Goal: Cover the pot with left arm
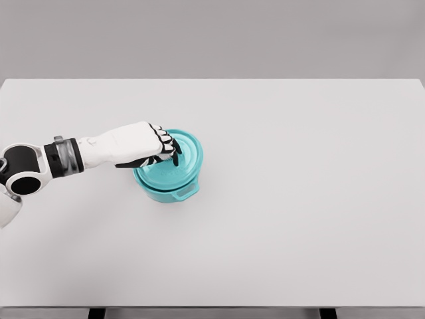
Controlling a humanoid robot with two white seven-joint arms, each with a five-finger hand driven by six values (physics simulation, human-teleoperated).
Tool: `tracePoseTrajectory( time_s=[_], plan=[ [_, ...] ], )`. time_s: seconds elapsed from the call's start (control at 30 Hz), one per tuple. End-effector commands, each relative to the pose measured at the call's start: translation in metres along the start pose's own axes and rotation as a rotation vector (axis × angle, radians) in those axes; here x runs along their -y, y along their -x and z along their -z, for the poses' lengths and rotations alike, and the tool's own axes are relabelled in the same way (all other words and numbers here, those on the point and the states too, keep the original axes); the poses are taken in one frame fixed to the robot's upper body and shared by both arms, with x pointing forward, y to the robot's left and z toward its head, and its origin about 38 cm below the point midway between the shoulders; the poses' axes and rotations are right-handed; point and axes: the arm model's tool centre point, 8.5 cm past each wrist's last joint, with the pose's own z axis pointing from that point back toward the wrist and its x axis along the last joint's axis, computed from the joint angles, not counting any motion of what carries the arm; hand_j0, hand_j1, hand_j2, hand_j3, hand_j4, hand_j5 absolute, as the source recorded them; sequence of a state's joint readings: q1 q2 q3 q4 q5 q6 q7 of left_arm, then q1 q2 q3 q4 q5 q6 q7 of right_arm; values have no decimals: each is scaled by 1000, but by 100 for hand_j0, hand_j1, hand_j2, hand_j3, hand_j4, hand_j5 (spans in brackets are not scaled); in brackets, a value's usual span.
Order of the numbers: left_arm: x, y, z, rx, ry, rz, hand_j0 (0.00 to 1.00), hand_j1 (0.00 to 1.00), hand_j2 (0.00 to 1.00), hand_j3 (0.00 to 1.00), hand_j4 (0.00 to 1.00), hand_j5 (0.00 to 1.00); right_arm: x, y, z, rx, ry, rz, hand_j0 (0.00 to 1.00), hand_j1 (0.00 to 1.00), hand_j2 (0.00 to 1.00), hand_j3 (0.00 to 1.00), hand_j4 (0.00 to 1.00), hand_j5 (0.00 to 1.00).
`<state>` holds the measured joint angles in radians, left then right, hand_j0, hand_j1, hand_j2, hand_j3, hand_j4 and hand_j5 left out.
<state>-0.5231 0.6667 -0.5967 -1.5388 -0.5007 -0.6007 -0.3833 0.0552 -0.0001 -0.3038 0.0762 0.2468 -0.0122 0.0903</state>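
**A:** What is the left hand [156, 147] doing over the pot [170, 183]?

**B:** It sits on top of the lid [182, 159], palm down, with the dark-jointed fingers [174, 147] curled down toward the lid's middle. It looks closed on the lid's knob, though the knob itself is hidden under the fingers, so the grasp is a judgement rather than something plainly visible.

**A:** Why hold it from above like that?

**B:** Probably because a top grip keeps the lid level and lets it drop straight onto the rim. The wrist comes in from the pot's left side, which keeps the forearm clear of the pot wall.

**A:** And the lid, is it on?

**B:** It appears to rest on the teal pot, covering the opening; no gap shows along the visible rim. Whether it is fully seated under the hand cannot be told. One side handle [186, 193] of the pot sticks out toward the near edge of the table [299, 199], below the lid.

**A:** Where does the pot stand?

**B:** On the white table, left of its middle, with bare surface all around it. The right arm is not visible.

**A:** So what remains?

**B:** Likely only letting go and lifting away without dragging the lid askew.
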Motion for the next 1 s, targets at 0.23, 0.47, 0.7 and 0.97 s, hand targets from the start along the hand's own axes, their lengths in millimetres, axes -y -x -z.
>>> tracePoseTrajectory(
  time_s=[0.23, 0.47, 0.7, 0.97],
  plan=[
    [6, 1, 0, -5, 47, 33, 56, 56, 56, 56, 56, 56, 0, 0, 0, 0, 0, 0, 100, 100, 100, 100, 100, 100],
    [7, 0, 0, -6, 48, 36, 56, 56, 56, 56, 56, 56, 0, 0, 0, 0, 0, 0, 100, 100, 100, 100, 100, 100],
    [7, 1, -1, -7, 49, 35, 56, 56, 56, 56, 56, 56, 0, 0, 0, 0, 0, 0, 100, 100, 100, 100, 100, 100],
    [4, 1, -3, -6, 45, 40, 56, 56, 56, 56, 56, 56, 0, 0, 0, 0, 0, 0, 100, 100, 100, 100, 100, 100]
  ],
)
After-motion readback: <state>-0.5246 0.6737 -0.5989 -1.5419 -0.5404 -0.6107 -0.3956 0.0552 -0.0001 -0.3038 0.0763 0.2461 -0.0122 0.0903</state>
